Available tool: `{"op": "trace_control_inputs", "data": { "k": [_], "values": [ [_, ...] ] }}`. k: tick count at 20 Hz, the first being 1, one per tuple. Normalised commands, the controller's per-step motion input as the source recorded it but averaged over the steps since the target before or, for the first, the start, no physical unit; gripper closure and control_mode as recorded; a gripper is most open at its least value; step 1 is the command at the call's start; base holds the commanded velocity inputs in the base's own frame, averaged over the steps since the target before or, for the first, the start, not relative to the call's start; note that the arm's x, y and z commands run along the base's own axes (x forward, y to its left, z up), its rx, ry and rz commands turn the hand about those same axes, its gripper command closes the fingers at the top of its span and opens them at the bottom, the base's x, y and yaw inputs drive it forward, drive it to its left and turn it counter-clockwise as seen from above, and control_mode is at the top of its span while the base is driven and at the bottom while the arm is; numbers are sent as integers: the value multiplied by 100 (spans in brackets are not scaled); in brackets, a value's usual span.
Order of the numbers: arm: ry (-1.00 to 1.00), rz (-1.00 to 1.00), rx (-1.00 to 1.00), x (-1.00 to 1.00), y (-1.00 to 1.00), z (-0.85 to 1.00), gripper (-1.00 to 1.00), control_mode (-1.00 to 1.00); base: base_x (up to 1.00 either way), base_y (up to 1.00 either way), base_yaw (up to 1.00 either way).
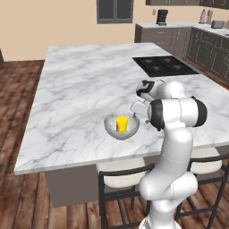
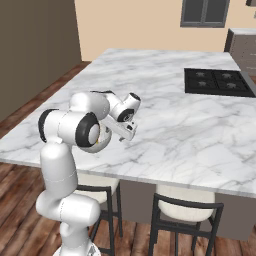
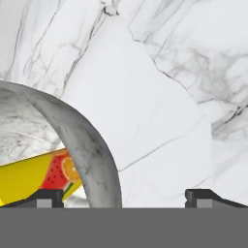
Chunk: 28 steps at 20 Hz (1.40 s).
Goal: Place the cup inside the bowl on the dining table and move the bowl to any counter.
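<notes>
Cup (image 1: pixel 121 124) sits in bowl (image 1: pixel 121 125), lower left of the hand view. Gripper (image 3: pixel 123 196) wide, straddling the bowl's rim (image 3: pixel 92 150). Lower squarely, pinch the wall firmly.

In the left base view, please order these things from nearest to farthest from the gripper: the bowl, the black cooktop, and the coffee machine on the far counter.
1. The bowl, just left of the gripper, on the near part of the dining table, with the cup in it.
2. The black cooktop, farther back on the table, to the right.
3. The coffee machine, on the far counter by the wall.
</notes>
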Motion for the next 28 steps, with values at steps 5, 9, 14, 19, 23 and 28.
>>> {"op": "trace_control_inputs", "data": {
  "k": [5, 9, 14, 19, 23, 28],
  "values": [
    [2, 0, 2, 0, 11, 0, -100, -100, 0, 0, 0],
    [3, 0, 1, 0, 7, 0, -100, -100, 0, 0, 0],
    [4, 0, 0, 0, 10, -4, -100, -100, 0, 0, 0],
    [4, 0, 0, 0, 6, -6, -100, -100, 0, 0, 0],
    [4, 0, 0, 0, 1, -18, -100, -100, 0, 0, 0],
    [7, 0, 0, 0, 0, -18, -100, -100, 0, 0, 0]
  ]
}}
